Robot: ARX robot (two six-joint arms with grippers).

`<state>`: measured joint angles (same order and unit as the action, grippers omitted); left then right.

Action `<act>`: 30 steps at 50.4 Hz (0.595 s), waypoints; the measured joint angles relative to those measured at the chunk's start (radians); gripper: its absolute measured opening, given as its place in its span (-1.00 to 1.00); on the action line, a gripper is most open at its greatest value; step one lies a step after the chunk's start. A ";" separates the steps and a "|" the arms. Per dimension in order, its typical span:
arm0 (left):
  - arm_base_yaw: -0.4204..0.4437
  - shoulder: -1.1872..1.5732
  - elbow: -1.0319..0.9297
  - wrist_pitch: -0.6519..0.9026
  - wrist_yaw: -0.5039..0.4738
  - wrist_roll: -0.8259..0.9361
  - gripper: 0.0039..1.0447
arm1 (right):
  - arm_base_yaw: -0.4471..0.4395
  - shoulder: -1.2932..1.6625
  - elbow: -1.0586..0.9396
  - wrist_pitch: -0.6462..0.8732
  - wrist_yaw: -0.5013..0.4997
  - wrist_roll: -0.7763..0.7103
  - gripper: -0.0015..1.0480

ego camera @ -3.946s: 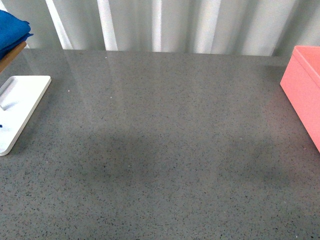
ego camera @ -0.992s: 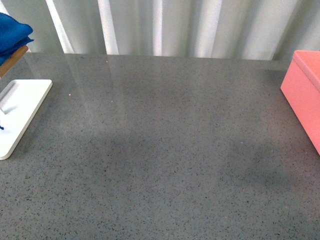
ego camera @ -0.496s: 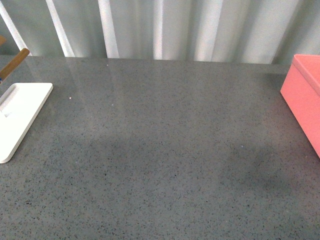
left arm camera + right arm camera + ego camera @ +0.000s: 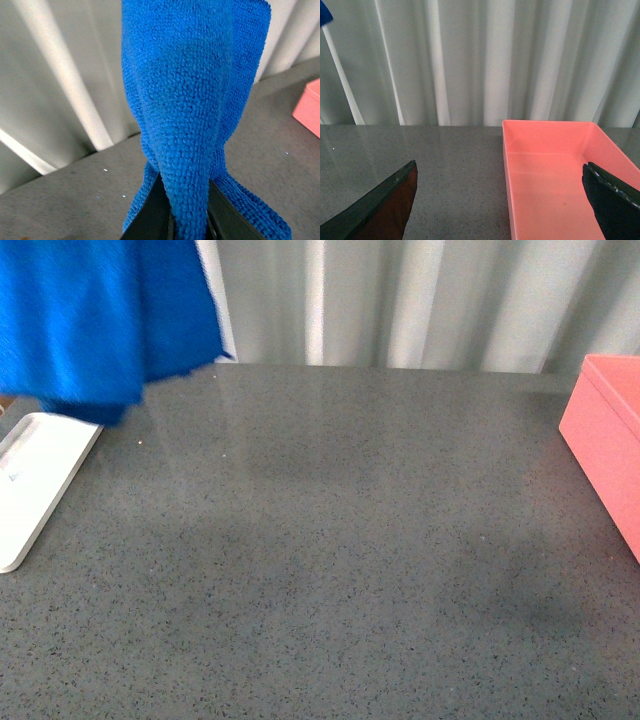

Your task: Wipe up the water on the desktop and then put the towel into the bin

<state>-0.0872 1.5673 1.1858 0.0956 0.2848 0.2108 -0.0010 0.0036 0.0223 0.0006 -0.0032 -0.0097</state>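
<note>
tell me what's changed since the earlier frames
The towel, earlier resting at the far left edge, now hangs lifted, pinched in the left end effector. The bin, white base and desktop stayed as they were.

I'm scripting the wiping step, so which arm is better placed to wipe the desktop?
Left. The left gripper is shut on the towel above the desktop; the right gripper is open, empty, facing the bin.
</note>
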 joint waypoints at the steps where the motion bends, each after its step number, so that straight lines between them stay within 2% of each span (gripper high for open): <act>1: -0.004 0.002 -0.021 0.014 0.010 0.002 -0.93 | 0.000 0.000 0.000 0.000 0.000 0.000 0.86; 22: -0.053 0.102 -0.293 0.270 0.092 -0.007 -0.93 | 0.000 0.000 0.000 0.000 0.000 0.000 0.86; 30: -0.106 0.133 -0.402 0.383 0.175 -0.068 -0.93 | 0.000 0.000 0.000 0.000 0.000 0.000 0.86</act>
<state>-0.1936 1.7004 0.7837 0.4789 0.4602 0.1425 -0.0010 0.0036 0.0223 0.0006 -0.0036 -0.0097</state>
